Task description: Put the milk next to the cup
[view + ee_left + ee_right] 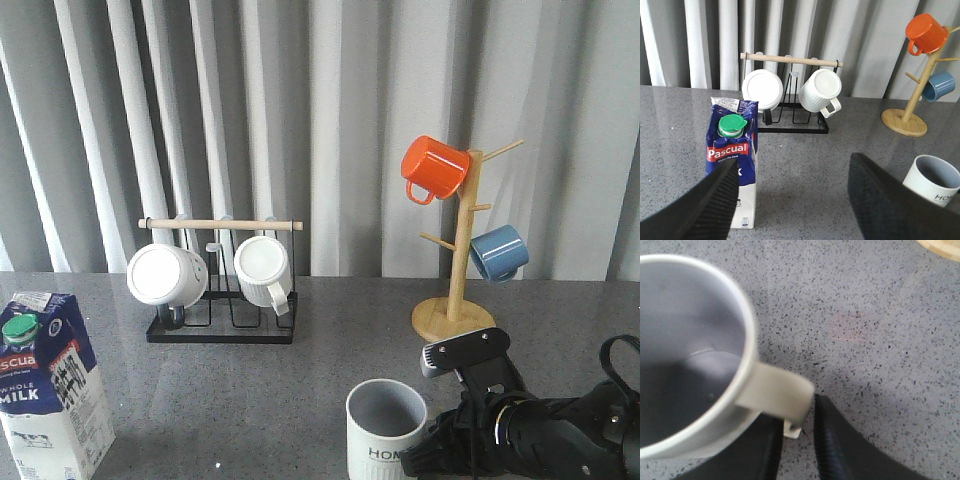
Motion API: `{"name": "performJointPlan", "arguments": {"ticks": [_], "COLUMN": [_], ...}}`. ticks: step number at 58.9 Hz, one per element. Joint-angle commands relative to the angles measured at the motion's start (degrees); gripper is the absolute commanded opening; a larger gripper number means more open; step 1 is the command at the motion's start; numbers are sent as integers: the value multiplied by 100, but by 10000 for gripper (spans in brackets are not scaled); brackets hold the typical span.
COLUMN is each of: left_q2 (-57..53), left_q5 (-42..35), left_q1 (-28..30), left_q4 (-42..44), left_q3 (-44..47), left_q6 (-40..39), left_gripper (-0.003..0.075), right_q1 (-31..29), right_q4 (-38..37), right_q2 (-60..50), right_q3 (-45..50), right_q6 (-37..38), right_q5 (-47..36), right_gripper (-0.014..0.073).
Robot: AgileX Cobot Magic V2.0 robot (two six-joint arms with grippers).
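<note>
The milk (50, 390) stands upright at the front left of the grey table; it is a blue and white carton with a green cap. In the left wrist view the milk (732, 155) stands just beyond my left fingertip, apart from the jaws. My left gripper (792, 172) is open and empty and does not show in the front view. The cup (385, 425), a ribbed pale mug printed "HOME", stands at the front centre, and also shows in the left wrist view (935, 180). My right gripper (428, 460) lies low at the cup's right side. Its jaws (797, 422) are opening around the cup's handle (775, 392).
A black wire rack (222, 325) with a wooden rail holds two plain white mugs at the back left. A wooden mug tree (455, 300) at the back right carries an orange mug (433, 167) and a blue mug (498, 252). Grey curtains hang behind the table.
</note>
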Motion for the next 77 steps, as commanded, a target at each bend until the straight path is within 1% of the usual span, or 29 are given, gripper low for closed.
{"name": "performJointPlan", "arguments": {"ticks": [1,10,24,43,50,53,58,62,72,77], "left_q2": [47,47,47,47,47,47,47,47,47,47], "left_q5": [-366,-359,-348,-348,-328,-306,-247,-205,-204,-176], "left_q1": [12,12,12,12,12,12,12,12,12,12], "left_q4": [-78,-78,-78,-78,-78,-78,-78,-78,-78,-78], "left_q3": [-197,-197,-197,-197,-197,-197,-197,-197,-197,-197], "left_q6": [0,0,0,0,0,0,0,0,0,0], "left_gripper": [465,465,465,465,465,465,465,465,465,465], "right_q1": [16,16,16,16,16,16,16,16,16,16], "right_q4": [-10,-52,-60,83,322,422,605,689,717,717], "right_q2": [-208,-221,-686,-1847,-2488,-2822,-3466,-4058,-5558,-6255], "right_q3": [-208,-252,-328,-317,-279,-196,80,388,1359,1840], "right_q6": [-54,-58,-80,-251,-557,-728,-950,-970,-1183,-1381], "right_q5": [-202,16,242,1427,2153,2296,2314,2314,2319,2325], "right_gripper": [243,297,304,304,304,297,260,201,-18,-11]}}
